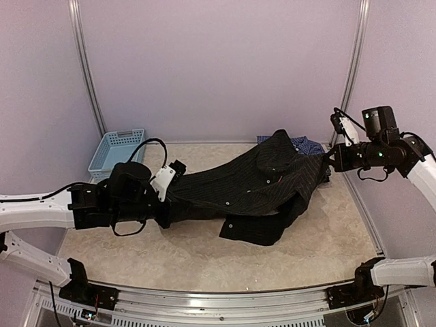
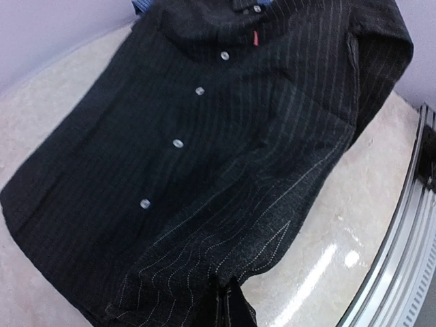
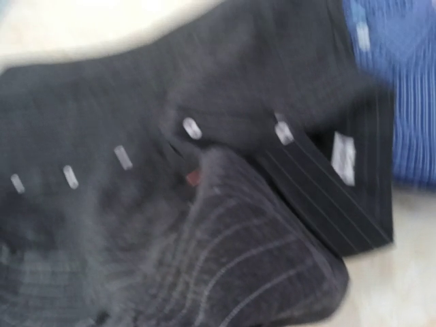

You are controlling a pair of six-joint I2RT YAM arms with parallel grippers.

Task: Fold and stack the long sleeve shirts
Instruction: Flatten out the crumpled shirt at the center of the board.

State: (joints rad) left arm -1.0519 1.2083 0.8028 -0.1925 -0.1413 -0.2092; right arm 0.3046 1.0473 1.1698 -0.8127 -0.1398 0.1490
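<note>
The black pinstriped long sleeve shirt (image 1: 255, 185) hangs slack across the table between both arms, button side up, with one sleeve (image 1: 262, 228) trailing toward the front. My left gripper (image 1: 167, 197) is shut on its hem at the left; in the left wrist view the dark fingertips (image 2: 228, 303) pinch the cloth (image 2: 204, 150). My right gripper (image 1: 332, 158) is shut on the shoulder end at the right. The right wrist view is blurred, and the black cloth (image 3: 225, 252) covers the fingers. The blue checked shirt (image 1: 306, 144) lies behind the collar, partly under the black one, and shows at the upper right of the right wrist view (image 3: 402, 88).
A light blue plastic basket (image 1: 117, 150) stands at the back left. The metal rail (image 1: 225, 294) runs along the table's front edge, and upright posts (image 1: 354, 61) frame the back corners. Pale walls close in the rear.
</note>
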